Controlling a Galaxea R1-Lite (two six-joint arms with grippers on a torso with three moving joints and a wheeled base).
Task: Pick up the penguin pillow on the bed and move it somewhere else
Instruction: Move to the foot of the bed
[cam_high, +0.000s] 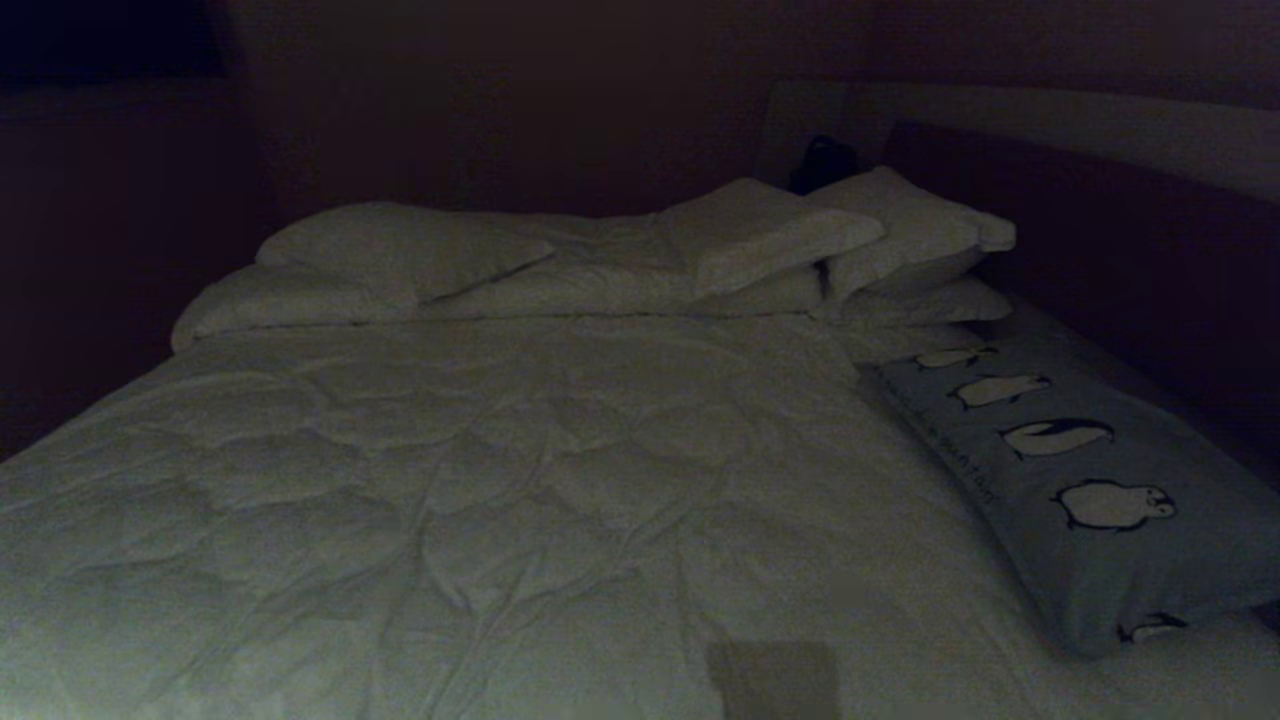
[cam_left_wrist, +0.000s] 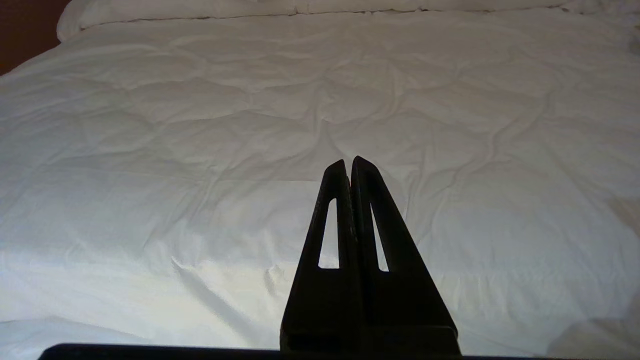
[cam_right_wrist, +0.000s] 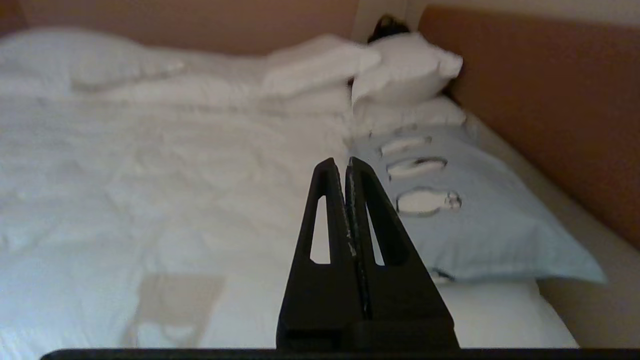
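The penguin pillow (cam_high: 1090, 490) is long and grey-blue with a row of black-and-white penguins. It lies along the right side of the bed (cam_high: 500, 470), beside the dark headboard panel. In the right wrist view the penguin pillow (cam_right_wrist: 480, 215) lies ahead of my right gripper (cam_right_wrist: 345, 162), which is shut, holds nothing and is apart from the pillow. My left gripper (cam_left_wrist: 350, 162) is shut and empty over the bed's white comforter (cam_left_wrist: 200, 150). Neither arm shows in the head view.
Plain white pillows (cam_high: 760, 240) are stacked at the far end of the bed, with more of them (cam_high: 390, 250) at the far left. A dark headboard panel (cam_high: 1120, 260) runs along the right side. A small dark object (cam_high: 822, 162) sits behind the pillows.
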